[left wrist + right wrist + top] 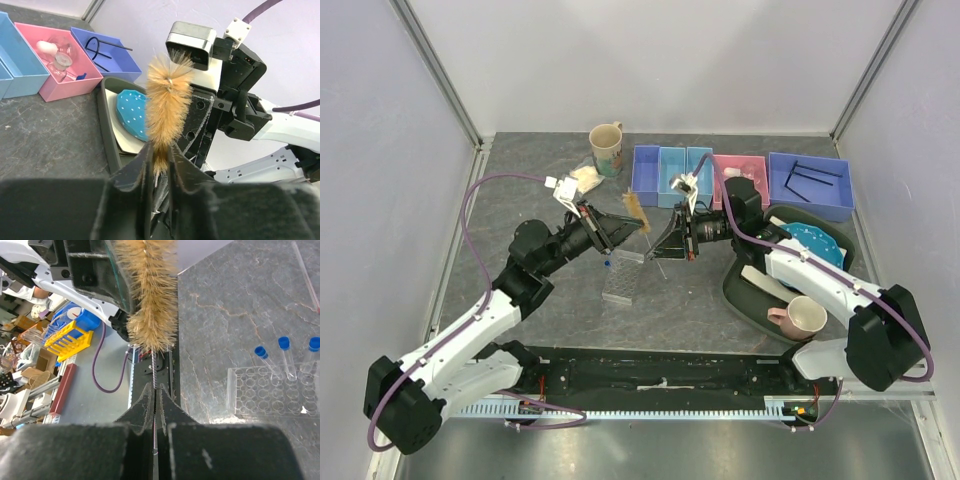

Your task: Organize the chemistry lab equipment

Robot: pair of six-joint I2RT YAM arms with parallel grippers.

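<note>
A tan bristle brush on a twisted wire stem is held above the table between both grippers. My left gripper is shut on the lower bristles. My right gripper is shut on the wire stem just below the bristles. The clear tube rack lies on the table below with blue-capped tubes in it. The white-stoppered flask lies in the pink bin. The black wire tripod lies in the right blue bin. The powder bag lies at the back.
A cream mug stands at the back. Blue bins sit left of the pink bin. A dark tray at the right holds the blue dotted plate and a pink mug.
</note>
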